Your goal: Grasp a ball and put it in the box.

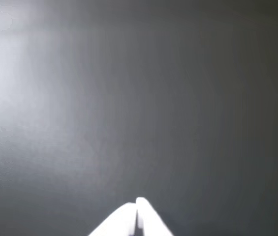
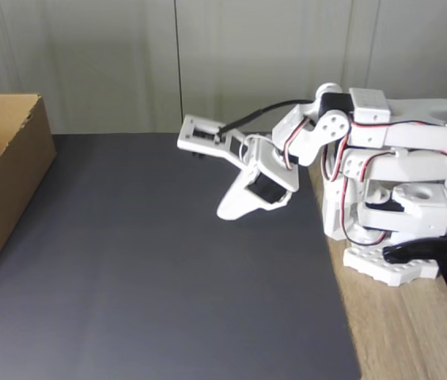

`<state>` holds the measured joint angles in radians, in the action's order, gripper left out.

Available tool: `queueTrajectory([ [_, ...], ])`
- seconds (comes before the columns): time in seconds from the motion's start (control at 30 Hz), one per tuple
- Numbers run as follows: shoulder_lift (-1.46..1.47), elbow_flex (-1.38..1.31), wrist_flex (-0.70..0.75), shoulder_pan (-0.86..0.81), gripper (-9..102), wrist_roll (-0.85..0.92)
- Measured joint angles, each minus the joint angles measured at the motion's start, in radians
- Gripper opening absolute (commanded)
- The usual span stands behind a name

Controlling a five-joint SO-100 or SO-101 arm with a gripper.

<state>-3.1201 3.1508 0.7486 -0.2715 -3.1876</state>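
Currently the gripper point(image 2: 227, 212) hangs just above the dark mat point(image 2: 160, 277), near the mat's right edge and close to the arm's white base point(image 2: 389, 265). Its fingers are together; in the wrist view the two white tips point(image 1: 138, 209) meet with no gap, and nothing is held between them. The box point(image 2: 1, 182) stands at the mat's left edge, well apart from the gripper, with its open top facing up and its long side wall running along the mat. Between the box and the gripper the mat surface is bare and flat. To the right of the mat lies a strip of wooden table point(image 2: 401, 332), which carries the base. Behind the mat's far edge rises a pale wall point(image 2: 128, 63). The ball's position cannot be told from either view.
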Motion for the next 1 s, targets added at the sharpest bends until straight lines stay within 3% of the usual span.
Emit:
queueTrajectory([
  [0.47,-0.017,0.000,0.273,0.031,0,-0.009],
  [1.0,-0.018,-0.008,0.357,0.080,0,0.126],
])
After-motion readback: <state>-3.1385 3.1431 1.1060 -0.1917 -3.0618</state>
